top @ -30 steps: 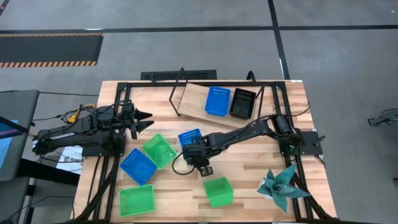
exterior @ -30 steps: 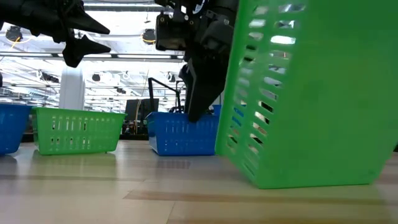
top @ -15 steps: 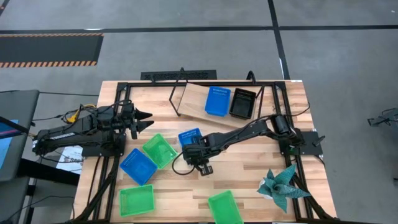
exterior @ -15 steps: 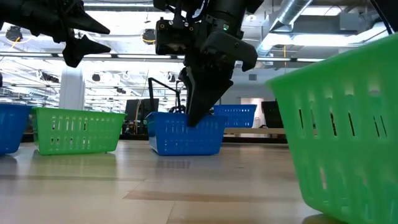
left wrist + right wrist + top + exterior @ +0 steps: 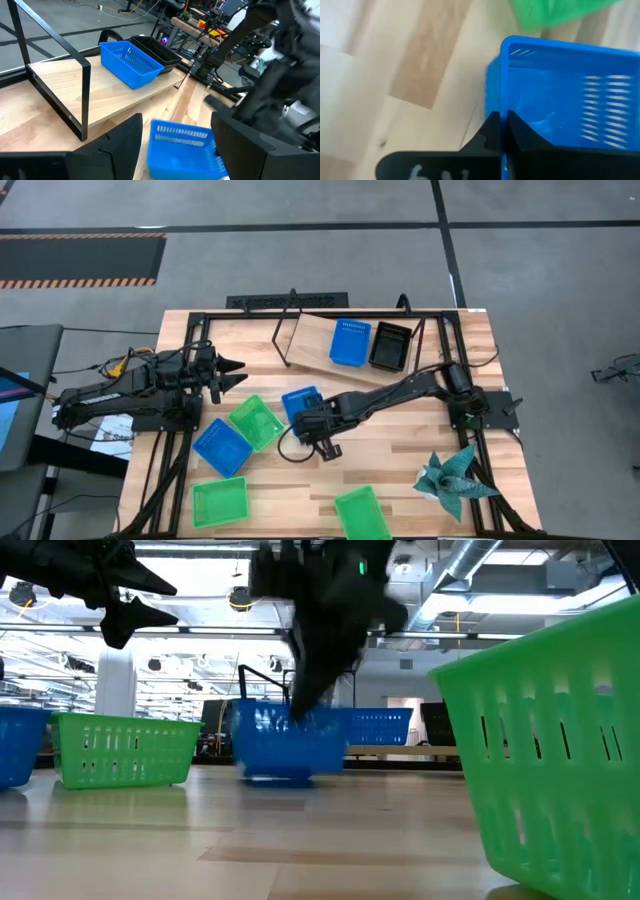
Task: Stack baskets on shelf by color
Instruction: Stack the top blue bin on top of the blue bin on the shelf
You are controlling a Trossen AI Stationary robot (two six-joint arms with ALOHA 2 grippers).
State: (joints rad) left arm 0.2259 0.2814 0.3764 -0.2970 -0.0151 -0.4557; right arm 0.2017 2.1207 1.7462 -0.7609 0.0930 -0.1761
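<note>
One blue rectangular plastic mesh basket (image 5: 302, 403) sits at frame centre in the high view, its near wall pinched by the right gripper (image 5: 322, 430), with the light wooden shelf (image 5: 312, 340) up-frame, nearer this arm.

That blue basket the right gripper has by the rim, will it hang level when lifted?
Probably not: the right gripper pinches only one wall of the blue basket, so it may tilt. The thin mesh plastic looks light and may flex.
</note>
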